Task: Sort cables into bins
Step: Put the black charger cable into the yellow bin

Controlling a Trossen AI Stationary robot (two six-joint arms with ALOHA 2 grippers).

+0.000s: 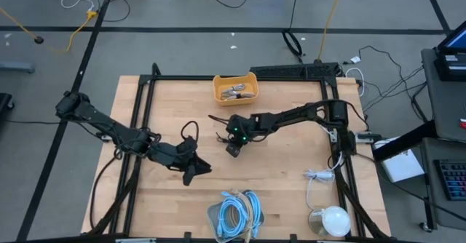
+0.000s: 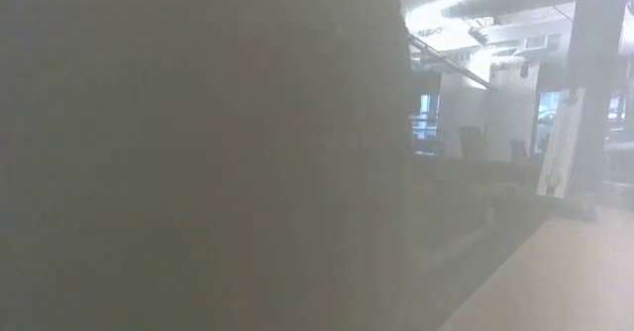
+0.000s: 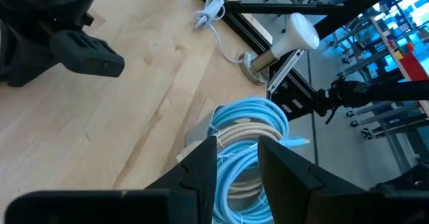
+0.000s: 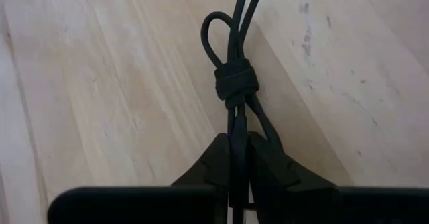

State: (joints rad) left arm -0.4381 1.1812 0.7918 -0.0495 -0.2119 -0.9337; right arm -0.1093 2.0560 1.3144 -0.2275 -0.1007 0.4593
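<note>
A black cable point(image 4: 234, 83), bundled and tied with a wrap around its middle, sits pinched between the closed fingers of the right gripper point(image 4: 236, 158) just above the wooden counter point(image 4: 120, 83) — its loop and strands running out ahead of the fingertips. Seen from above, that right gripper point(image 1: 234, 145) hangs near the counter's centre, just in front of the orange-yellow bin point(image 1: 236, 88), which holds a few pale cables.

The left gripper point(image 1: 195, 169) sits to the left of centre, its fingers point(image 3: 201, 170) parted with nothing between them. Ahead of it lie the coiled light-blue cables point(image 3: 249, 127) and a beige cable point(image 3: 242, 131), gathered in the pale grey bin point(image 1: 212, 215) at the counter's front edge. A round white dome-shaped object point(image 1: 329, 220) and a white cord point(image 1: 317, 176) rest at the front right corner. The low view is blocked by a dark blur.
</note>
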